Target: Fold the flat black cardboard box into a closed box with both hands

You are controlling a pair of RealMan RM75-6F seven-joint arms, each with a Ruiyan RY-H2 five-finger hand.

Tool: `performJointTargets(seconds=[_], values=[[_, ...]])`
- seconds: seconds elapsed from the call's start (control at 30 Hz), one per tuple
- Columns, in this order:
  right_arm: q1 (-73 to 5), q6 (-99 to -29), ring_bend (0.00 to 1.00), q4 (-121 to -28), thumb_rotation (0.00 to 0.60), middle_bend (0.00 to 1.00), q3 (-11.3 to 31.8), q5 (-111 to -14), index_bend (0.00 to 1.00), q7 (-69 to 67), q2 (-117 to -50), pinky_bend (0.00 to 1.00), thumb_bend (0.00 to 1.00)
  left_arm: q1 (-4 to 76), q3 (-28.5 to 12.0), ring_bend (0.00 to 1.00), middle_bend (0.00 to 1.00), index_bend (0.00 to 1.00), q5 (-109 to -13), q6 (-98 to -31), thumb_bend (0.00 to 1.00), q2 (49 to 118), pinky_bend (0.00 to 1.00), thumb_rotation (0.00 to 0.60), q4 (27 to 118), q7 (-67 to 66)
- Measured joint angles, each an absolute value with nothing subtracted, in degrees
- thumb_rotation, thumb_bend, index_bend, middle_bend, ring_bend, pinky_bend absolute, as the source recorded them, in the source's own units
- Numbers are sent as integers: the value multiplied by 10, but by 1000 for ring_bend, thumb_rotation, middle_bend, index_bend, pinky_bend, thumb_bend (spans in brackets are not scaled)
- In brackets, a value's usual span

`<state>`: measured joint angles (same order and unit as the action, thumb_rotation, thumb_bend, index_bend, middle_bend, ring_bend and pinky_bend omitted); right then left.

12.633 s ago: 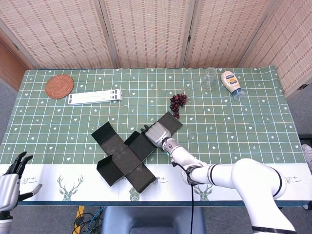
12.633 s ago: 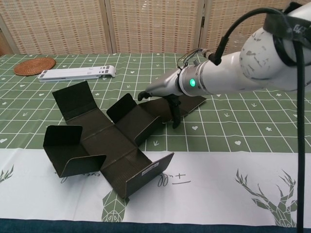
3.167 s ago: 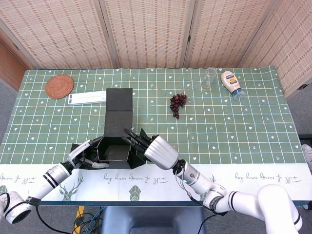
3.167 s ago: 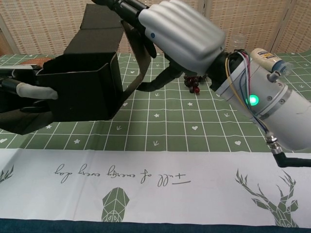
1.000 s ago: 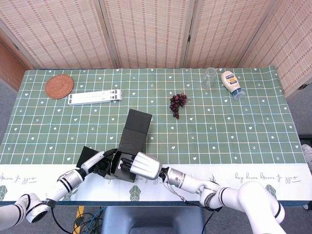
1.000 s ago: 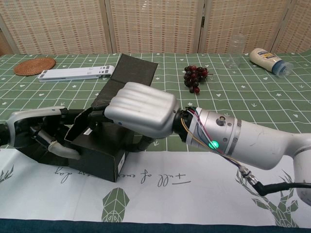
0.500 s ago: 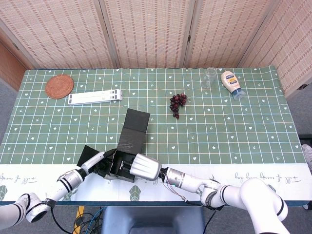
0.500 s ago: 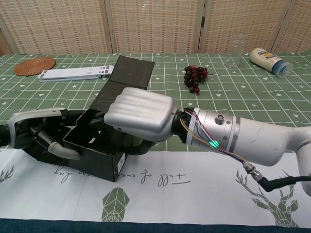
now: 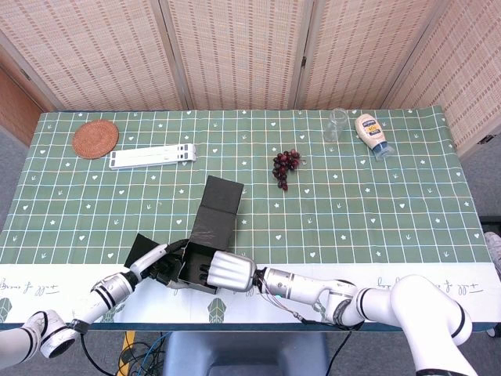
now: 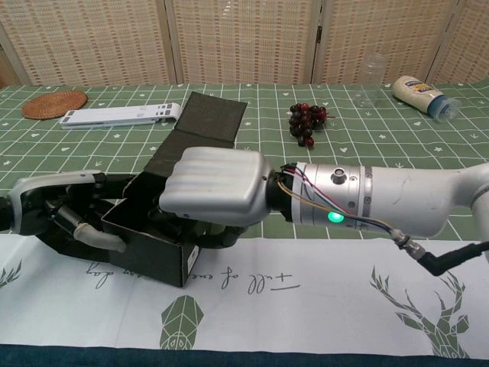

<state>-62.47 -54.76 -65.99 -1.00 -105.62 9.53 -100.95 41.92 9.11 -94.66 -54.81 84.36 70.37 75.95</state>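
Black box [image 9: 205,235] near table's front edge, walls up, lid flap lying open behind. Left hand [image 10: 65,210] and right hand [image 10: 214,187] grip opposite sides. Next likely: fold lid shut.

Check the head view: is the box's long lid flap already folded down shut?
No, the lid flap still lies open on the table behind the box.

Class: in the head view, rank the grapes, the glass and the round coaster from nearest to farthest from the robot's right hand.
From the right hand:
1. Grapes, mid-table, beyond and slightly right.
2. Glass, far right, beside the sauce bottle.
3. Coaster, far left corner.

Glass and coaster are close; ranking them is tentative.
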Motion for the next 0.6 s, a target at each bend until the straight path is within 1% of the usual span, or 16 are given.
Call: performJointTargets(seconds=[0.13, 0.33, 0.47, 0.6], values=[[-638, -523, 781, -673, 600, 481, -11, -1054, 474, 99, -999, 1000, 434, 419, 92, 525, 176, 158, -947, -550, 142, 843, 903, 600, 705, 761], [-650, -505, 794, -684, 600, 579, -10, -1050, 539, 97, -991, 1000, 471, 417, 93, 527, 176, 158, -946, -552, 142, 841, 903, 600, 706, 765], [-656, -499, 798, -687, 600, 661, -9, -1046, 589, 92, -988, 1000, 484, 416, 94, 527, 176, 158, -945, -553, 142, 840, 903, 600, 707, 767], [-659, -498, 801, -690, 600, 730, -8, -1044, 661, 87, -985, 1000, 509, 415, 94, 524, 176, 158, -945, -554, 142, 840, 903, 600, 706, 769]])
